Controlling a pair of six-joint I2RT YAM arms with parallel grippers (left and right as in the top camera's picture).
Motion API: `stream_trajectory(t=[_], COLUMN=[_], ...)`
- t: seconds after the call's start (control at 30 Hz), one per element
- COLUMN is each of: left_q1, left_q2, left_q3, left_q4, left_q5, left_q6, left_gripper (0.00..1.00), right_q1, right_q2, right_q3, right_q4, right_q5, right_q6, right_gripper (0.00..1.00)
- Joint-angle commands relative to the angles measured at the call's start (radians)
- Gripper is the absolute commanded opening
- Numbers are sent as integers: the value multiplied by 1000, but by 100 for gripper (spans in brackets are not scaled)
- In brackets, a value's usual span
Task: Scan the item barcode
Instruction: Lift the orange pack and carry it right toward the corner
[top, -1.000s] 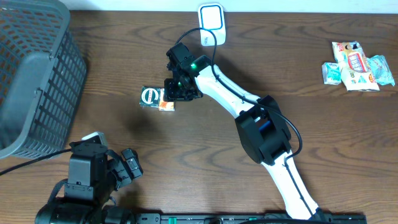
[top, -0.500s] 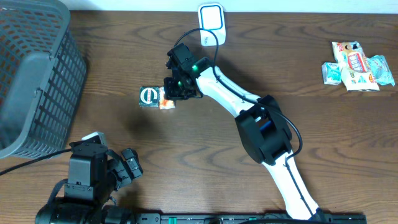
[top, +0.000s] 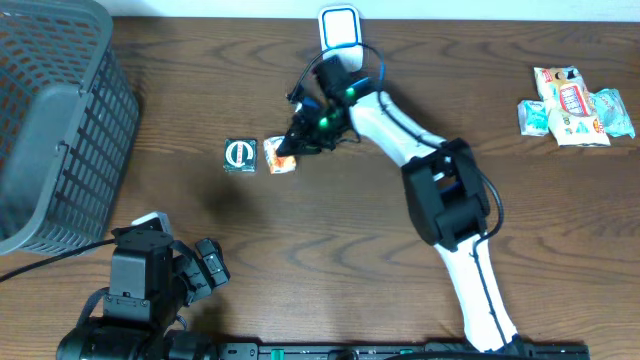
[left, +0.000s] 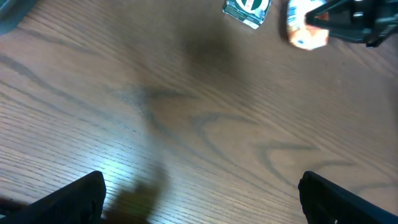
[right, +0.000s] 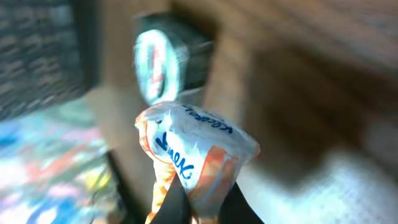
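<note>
The item, an orange and white tissue packet (top: 279, 158), hangs from my right gripper (top: 292, 150), which is shut on its end just right of a dark green packet with a white circle (top: 240, 154). In the right wrist view the packet (right: 196, 149) is pinched between the fingers of the right gripper (right: 202, 208), with the green packet (right: 163, 59) blurred beyond it. No barcode shows. A white scanner (top: 340, 28) stands at the table's back edge. My left gripper (top: 205, 265) rests open at the front left, nothing between its fingers (left: 68, 199).
A grey mesh basket (top: 55, 120) fills the back left corner. A pile of several snack packets (top: 575, 105) lies at the far right. In the left wrist view the green packet (left: 247, 11) and the orange packet (left: 305, 28) sit at the top edge.
My right gripper closed on the orange packet and pulled it right and up, away from the green packet, its arm swinging toward the scanner. The left arm has not moved.
</note>
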Motion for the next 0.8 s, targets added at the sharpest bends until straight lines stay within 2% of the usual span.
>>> stream_trajectory(t=[0.0,0.1,0.2,0.6,0.77], left_q1=[2,2,2,2,2], left_q2=[-4,-4,-4,-4,-4], left_q3=[-1,-1,-1,-1,-1], left_q4=[-3,-3,-3,-3,-3], left_q5=[-9,-9,-9,-9,-9], left_q6=[2,2,2,2,2], left_gripper=[98,98,98,98,98], right_q1=[-48,-69,-87,-148,-193], right_q2=[11,11,11,11,11], right_q3=[-6,-6,-6,-6,-6], right_q4=[-47,-114,-174,-303,-426], right_q5=[-384,-533,-617,-671,-671], right_q6=[-262,-422,-522,-635,-724], right_gripper=[1,1,1,1,1])
